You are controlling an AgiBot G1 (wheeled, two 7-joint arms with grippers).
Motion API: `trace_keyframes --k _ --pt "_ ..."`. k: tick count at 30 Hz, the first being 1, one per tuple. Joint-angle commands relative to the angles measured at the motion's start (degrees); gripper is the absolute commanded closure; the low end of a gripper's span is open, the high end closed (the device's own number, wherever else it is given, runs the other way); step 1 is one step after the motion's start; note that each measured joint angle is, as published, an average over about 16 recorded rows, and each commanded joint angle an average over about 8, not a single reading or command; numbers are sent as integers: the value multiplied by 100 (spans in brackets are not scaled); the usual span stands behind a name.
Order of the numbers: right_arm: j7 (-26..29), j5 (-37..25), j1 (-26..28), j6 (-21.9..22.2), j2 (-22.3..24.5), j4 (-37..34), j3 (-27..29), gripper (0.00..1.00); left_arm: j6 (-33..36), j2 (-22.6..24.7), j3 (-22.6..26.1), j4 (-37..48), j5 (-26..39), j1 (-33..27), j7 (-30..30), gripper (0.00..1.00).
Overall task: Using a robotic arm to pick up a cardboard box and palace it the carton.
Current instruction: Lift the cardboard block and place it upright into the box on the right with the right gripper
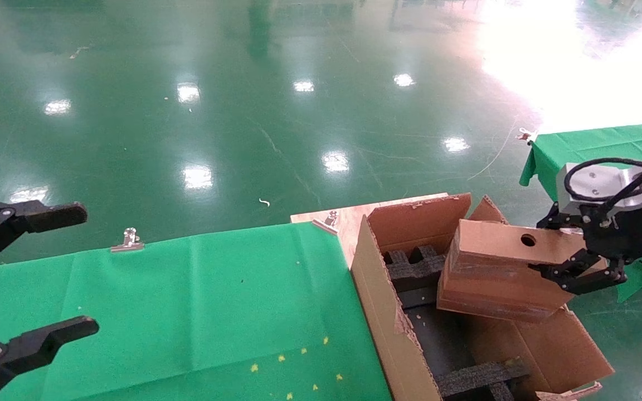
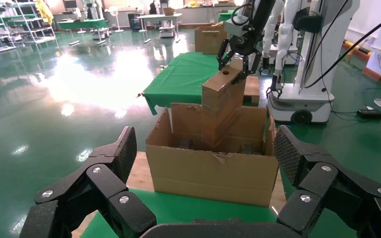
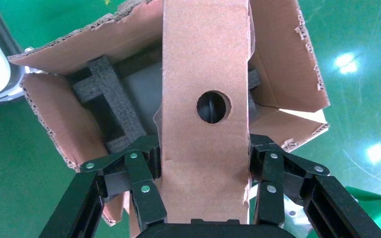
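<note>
My right gripper (image 1: 577, 273) is shut on the cardboard box (image 1: 499, 267), its fingers (image 3: 144, 183) pressing both broad faces near the end with the round hole. The box hangs tilted, its lower part dipping into the open carton (image 1: 377, 301). From the left wrist view the box (image 2: 223, 94) leans above the carton (image 2: 208, 173). Black foam inserts (image 3: 111, 94) line the carton's inside, and its flaps (image 3: 79, 44) are torn. Whether the box touches the foam is hidden. My left gripper (image 1: 37, 273) is open at the table's left end, holding nothing.
The carton stands on a wooden board (image 1: 349, 220) at the right end of a green-clothed table (image 1: 187, 301) held by metal clips (image 1: 127, 240). A second green table (image 1: 594, 145) lies to the right. A white robot base (image 2: 302, 74) stands behind it.
</note>
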Motion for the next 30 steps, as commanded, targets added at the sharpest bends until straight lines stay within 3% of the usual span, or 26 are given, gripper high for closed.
trace_keyframes --k 1,5,8,16,22,30 --pt "-9 17 18 -3 20 61 -48 100 -1 0 0 0 0 0 0 0" --pt "178 40 -57 139 17 18 -45 100 -1 0 0 0 0 0 0 0" --pt "671 39 -185 450 82 90 -100 100 -1 0 0 0 0 0 0 0" --pt "2988 -412 -536 1597 645 1022 -303 100 -1 0 0 1 0 0 0 0" --pt "4389 -847 -674 2111 955 1523 -429 100 -1 0 0 1 0 0 0 0" --pt "5019 -890 -780 2374 1080 1630 -481 100 -2 -1 0 1 -4 1 1 0"
